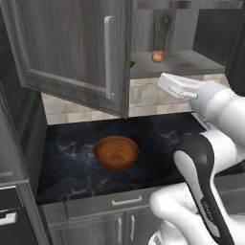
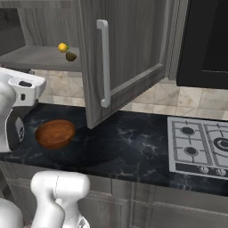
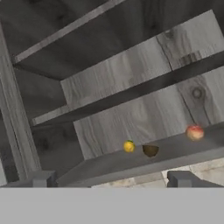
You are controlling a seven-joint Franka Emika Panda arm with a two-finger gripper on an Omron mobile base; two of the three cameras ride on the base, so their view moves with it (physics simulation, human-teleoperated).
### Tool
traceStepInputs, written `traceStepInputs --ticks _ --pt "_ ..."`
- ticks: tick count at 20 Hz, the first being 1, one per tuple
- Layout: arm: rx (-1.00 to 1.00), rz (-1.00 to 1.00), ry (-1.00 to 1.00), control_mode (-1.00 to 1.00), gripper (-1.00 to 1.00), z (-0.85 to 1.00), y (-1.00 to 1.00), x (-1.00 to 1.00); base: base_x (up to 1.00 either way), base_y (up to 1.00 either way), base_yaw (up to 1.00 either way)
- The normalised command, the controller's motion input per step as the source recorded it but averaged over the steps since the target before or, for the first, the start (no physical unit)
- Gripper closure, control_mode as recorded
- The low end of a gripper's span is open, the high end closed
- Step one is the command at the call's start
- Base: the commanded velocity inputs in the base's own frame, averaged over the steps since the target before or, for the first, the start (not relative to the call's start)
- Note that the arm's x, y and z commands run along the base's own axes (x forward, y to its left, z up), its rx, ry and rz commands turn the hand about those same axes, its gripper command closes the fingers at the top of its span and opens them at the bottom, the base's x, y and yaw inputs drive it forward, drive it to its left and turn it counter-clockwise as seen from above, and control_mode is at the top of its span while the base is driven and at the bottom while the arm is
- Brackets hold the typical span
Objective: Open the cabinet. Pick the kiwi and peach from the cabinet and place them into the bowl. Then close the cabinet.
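— Where was the cabinet?

— It hung over the table. It was big, dark grey wood with wavy lines. Both doors stood open, each with a long silver handle.

— And the bowl?

— It sat on the black stone table, round and brown and made of wood, well below the gripper.

— Where were the fruits?

— On the cabinet's bottom shelf, ahead of the gripper. The round pink peach sat off to one side. The little brown kiwi was just beside a small yellow fruit.

— Was the gripper holding anything?

— No. Its two dark tips were wide apart, with nothing between them.
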Motion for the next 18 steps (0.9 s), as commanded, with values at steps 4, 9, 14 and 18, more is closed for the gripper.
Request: traceStepInputs --ticks 4,9,14,18 --pt "0.00 0.21 0.09 -1.00 -1.00 -0.08 0.00 0.66 0.00 0.00 0.00" --pt "0.00 0.20 0.14 -1.00 -1.00 -0.14 0.07 0.82 0.00 0.00 0.00" --pt "-0.01 0.18 0.12 -1.00 -1.00 -0.19 0.34 0.79 0.00 0.00 0.00" --pt "-0.07 0.16 0.07 -1.00 -1.00 -0.33 0.93 0.42 0.00 0.00 0.00"
